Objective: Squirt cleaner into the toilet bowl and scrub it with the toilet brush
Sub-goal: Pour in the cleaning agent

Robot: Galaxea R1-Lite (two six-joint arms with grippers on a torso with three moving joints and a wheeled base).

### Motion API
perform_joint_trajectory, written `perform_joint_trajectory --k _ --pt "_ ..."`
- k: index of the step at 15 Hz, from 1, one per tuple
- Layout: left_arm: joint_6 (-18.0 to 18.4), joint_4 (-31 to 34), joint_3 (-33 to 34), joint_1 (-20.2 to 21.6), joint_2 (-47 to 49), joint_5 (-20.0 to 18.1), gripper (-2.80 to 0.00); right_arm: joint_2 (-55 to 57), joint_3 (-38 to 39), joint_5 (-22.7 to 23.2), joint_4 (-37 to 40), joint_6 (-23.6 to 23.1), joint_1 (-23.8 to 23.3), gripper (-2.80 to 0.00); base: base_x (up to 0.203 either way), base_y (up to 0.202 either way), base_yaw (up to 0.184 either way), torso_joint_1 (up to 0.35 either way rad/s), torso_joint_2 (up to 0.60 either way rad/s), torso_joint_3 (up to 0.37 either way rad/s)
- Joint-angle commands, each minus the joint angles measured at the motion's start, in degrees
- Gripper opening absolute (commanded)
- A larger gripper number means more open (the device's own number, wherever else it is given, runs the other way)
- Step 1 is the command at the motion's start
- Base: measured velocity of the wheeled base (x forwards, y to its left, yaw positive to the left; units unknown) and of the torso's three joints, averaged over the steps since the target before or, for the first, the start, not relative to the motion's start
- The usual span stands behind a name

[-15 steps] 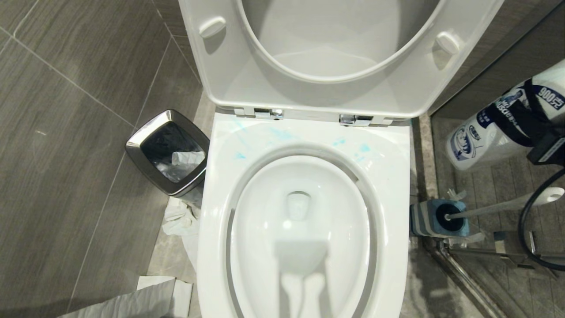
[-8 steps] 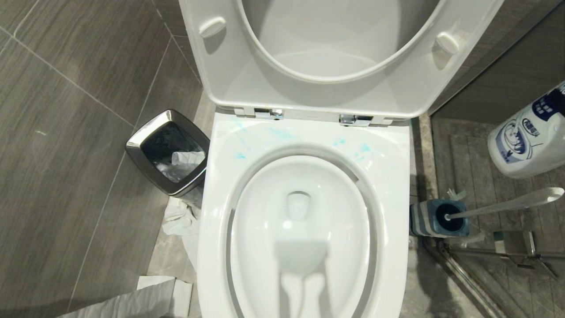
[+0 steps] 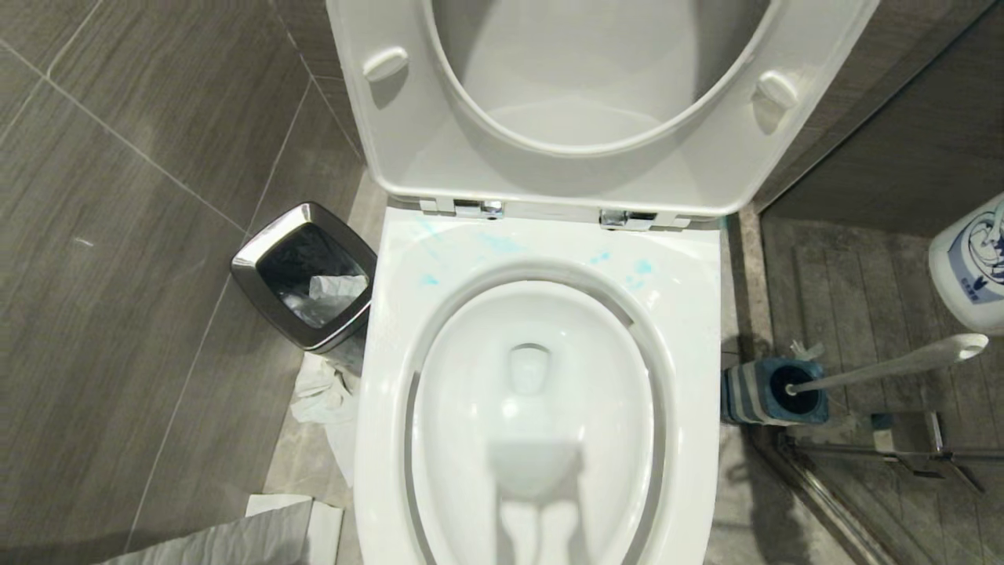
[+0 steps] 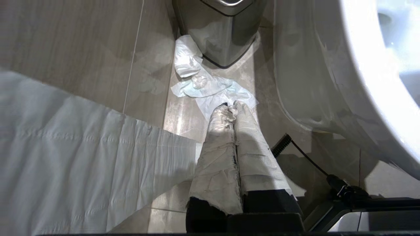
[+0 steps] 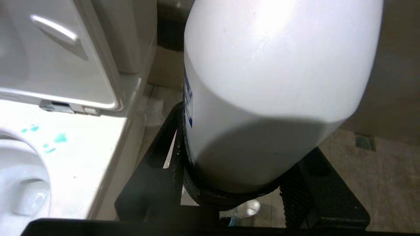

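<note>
The toilet bowl (image 3: pixel 690 329) fills the middle of the head view, seat and lid raised, with blue spots (image 3: pixel 639 267) on its back rim. The cleaner (image 3: pixel 971 271), a white bottle with a blue label, shows partly at the far right edge. In the right wrist view my right gripper (image 5: pixel 236 170) is shut on the cleaner (image 5: pixel 269 82), black fingers on both sides of its body, beside the bowl (image 5: pixel 65 157). The toilet brush (image 3: pixel 886 369) leans in its striped holder (image 3: pixel 753 391) to the right of the bowl. My left gripper (image 4: pixel 229 109) hangs shut and empty near the floor, left of the bowl (image 4: pixel 361 65).
A steel-rimmed bin (image 3: pixel 306 275) stands left of the bowl, with crumpled paper (image 3: pixel 321 396) on the floor in front of it. A paper sheet (image 3: pixel 235 537) hangs at the lower left. A metal door rail (image 3: pixel 863 451) runs along the floor at the right.
The cleaner has moved right and lower, away from the toilet, and now shows only at the edge; the black gripper on it has left the head view. The whole scene has shifted slightly.
</note>
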Motion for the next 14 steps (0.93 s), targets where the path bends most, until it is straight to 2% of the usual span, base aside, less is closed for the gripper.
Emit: perform_joint_trajectory --k 1,5,11,14 --pt "0.02 -0.01 0.09 0.01 0.00 0.01 -2.80 -1.66 -0.06 -0.02 -0.05 -0.07 0.00 -2.80 0.000 0.000 0.000 0.001 0.00 0.194" --pt "0.02 -0.01 0.09 0.01 0.00 0.01 -2.80 -1.65 0.03 0.42 1.44 -1.74 0.00 -2.80 0.000 0.000 0.000 0.003 0.00 0.198" --pt "0.02 -0.01 0.09 0.01 0.00 0.01 -2.80 -0.01 -0.47 0.74 2.98 -1.83 0.15 -2.80 0.000 0.000 0.000 0.001 0.00 0.201" --pt "0.02 -0.02 0.09 0.01 0.00 0.01 -2.80 1.33 -0.91 2.69 5.79 -4.27 0.42 -2.80 0.000 0.000 0.000 -0.002 0.00 0.139"
